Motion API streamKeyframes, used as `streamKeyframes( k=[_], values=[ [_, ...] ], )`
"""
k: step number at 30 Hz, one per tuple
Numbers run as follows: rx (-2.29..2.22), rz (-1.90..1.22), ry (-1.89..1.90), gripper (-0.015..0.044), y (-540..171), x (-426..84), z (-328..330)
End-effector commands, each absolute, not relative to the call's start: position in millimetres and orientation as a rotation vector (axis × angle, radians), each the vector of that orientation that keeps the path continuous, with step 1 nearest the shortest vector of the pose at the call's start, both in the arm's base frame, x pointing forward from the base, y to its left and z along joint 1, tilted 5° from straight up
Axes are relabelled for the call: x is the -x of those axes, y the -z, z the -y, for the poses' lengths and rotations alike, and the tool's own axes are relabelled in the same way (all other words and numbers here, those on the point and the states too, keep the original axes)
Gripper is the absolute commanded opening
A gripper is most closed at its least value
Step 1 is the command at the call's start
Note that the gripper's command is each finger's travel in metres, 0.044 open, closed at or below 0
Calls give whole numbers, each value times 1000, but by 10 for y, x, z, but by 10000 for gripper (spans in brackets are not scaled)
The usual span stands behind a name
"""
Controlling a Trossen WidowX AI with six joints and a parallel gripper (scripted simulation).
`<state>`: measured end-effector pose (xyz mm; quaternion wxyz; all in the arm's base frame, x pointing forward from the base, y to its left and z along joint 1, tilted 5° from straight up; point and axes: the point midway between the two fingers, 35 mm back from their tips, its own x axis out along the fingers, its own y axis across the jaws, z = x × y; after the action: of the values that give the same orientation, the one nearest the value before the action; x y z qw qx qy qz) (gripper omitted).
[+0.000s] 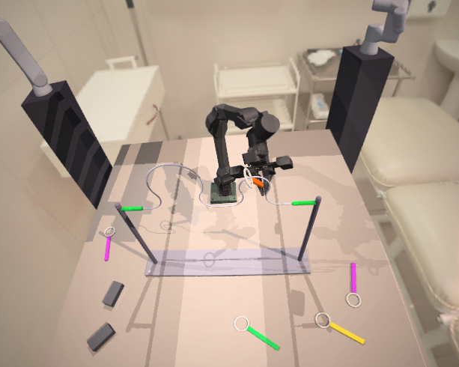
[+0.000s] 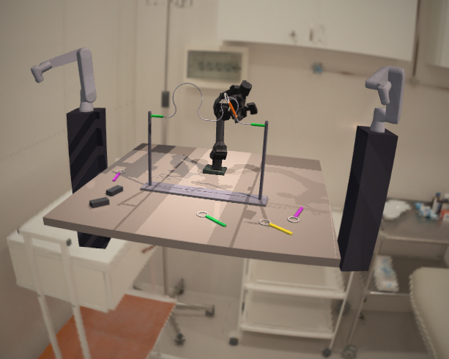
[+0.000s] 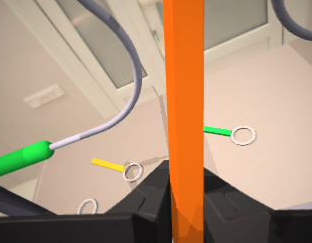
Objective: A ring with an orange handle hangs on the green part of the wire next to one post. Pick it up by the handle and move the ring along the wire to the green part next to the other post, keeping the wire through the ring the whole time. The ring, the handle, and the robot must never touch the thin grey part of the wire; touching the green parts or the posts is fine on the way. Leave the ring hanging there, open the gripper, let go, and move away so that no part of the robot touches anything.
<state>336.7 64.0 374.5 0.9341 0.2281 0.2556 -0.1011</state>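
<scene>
the gripper (image 1: 263,185) (image 2: 236,119) (image 3: 178,168) is closed on the orange handle (image 1: 257,182) (image 2: 232,109) (image 3: 185,99); the ring (image 1: 245,177) (image 2: 228,102) sits mid-route at the right-hand hump, neither green end reached, release still to do.

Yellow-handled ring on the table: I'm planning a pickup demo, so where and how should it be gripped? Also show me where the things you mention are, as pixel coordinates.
Probably mid-handle on the yellow bar (image 1: 347,333) (image 2: 280,228) (image 3: 108,165), from above, fingers across its width: it lies flat, straight and slim, its ring (image 1: 316,323) (image 2: 260,223) (image 3: 125,176) at one end.

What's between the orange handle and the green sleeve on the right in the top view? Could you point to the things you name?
Following the wire, the top view shows only a thin grey curved stretch between the orange handle (image 1: 257,182) (image 2: 232,109) (image 3: 185,119) and that sleeve (image 1: 303,203) (image 2: 258,124).
</scene>
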Motion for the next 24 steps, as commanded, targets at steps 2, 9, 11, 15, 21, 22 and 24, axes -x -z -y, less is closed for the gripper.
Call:
streamKeyframes(
  k=[2, 9, 11, 15, 21, 22, 24],
  values=[
    [-350, -531, 237, -150, -3716, -3353, -566],
    [-178, -542, 280, -150, -3683, -3327, -447],
    [-129, -544, 293, -150, -3677, -3320, -412],
    [-30, -549, 317, -150, -3671, -3306, -342],
    [119, -554, 352, -150, -3676, -3284, -236],
    [144, -554, 357, -150, -3678, -3281, -218],
    [194, -555, 369, -150, -3684, -3274, -183]
  ],
)
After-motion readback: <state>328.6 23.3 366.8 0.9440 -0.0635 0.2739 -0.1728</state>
